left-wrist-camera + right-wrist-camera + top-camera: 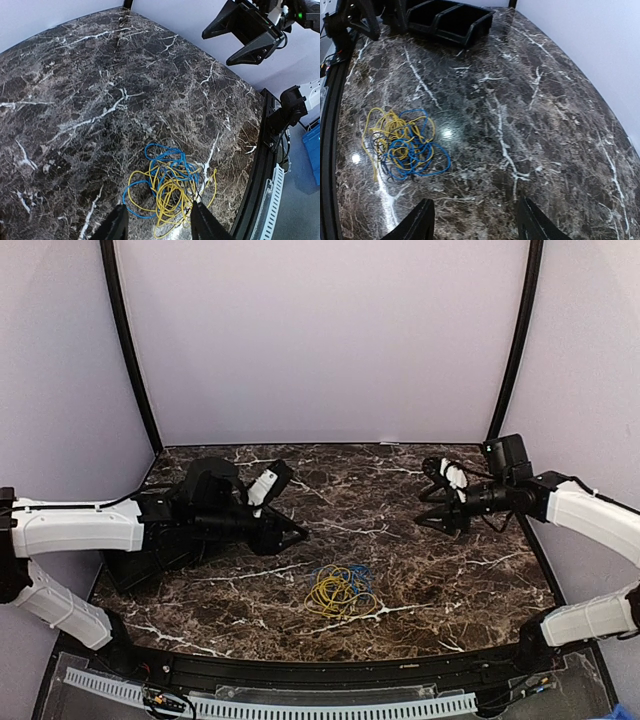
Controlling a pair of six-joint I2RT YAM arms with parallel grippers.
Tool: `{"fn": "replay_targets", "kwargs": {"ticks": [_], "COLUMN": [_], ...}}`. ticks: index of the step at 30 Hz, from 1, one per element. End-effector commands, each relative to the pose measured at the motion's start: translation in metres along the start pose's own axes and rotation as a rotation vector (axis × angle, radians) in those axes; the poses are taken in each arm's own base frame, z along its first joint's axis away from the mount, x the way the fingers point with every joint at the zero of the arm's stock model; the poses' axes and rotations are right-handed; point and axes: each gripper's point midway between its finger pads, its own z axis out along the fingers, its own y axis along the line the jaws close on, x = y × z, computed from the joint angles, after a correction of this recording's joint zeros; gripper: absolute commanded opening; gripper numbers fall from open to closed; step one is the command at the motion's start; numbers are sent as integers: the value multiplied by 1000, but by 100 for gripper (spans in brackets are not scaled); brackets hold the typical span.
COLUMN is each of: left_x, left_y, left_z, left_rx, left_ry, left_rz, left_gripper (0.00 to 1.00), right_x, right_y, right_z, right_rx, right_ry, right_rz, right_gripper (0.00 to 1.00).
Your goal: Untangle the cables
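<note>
A: Top view, item one: where are the cables?
B: You have the cables (pixel 343 590) as one yellow-and-blue tangle on the marble table (pixel 400 540), near the front edge and about midway between your arms.
A: Item two, grippers?
B: Your left gripper (pixel 295 533) hangs to the left of the tangle and your right gripper (pixel 424 494) is farther off to the right. Neither touches the cables.
A: Left wrist view?
B: Your left fingers (pixel 117 225) stand apart with nothing between them. The tangle lies on the table just beyond them, blue loops on the far side and yellow nearer.
A: Right wrist view?
B: Your right fingers (pixel 422 220) are spread and empty too. The tangle sits well off to one side of them, and a black bin (pixel 450 20) stands at the far end of the table.
</note>
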Motion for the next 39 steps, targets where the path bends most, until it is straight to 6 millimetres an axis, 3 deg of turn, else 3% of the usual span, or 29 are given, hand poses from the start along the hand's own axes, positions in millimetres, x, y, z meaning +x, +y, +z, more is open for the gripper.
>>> {"fn": "replay_targets", "kwargs": {"ticks": [1,5,10,15,29,35,39], "left_x": [46,71,86,90,99,97,89], "left_y": [-9,-20,-33,-43,-43,-47,-50], "left_z": [6,17,29,38,60,68,68], "left_rx": [28,73,131,198,195,221,234], "left_ry": [111,166,210,221,283,290,274], "left_rz": [-99,-196,-337,-413,-442,-454,-442], "left_gripper": [48,52,49,47,35,26,15], "right_x": [16,31,34,38,47,46,46], "right_y": [45,74,81,83,85,84,83], "right_z": [13,27,34,36,35,36,37], "right_rx": [-129,-183,-204,-209,-188,-186,-188], "right_ry": [111,178,192,187,181,182,189], "right_rz": [-117,-181,-187,-179,-188,-187,-188], "right_gripper": [56,52,50,50,50,50,50]}}
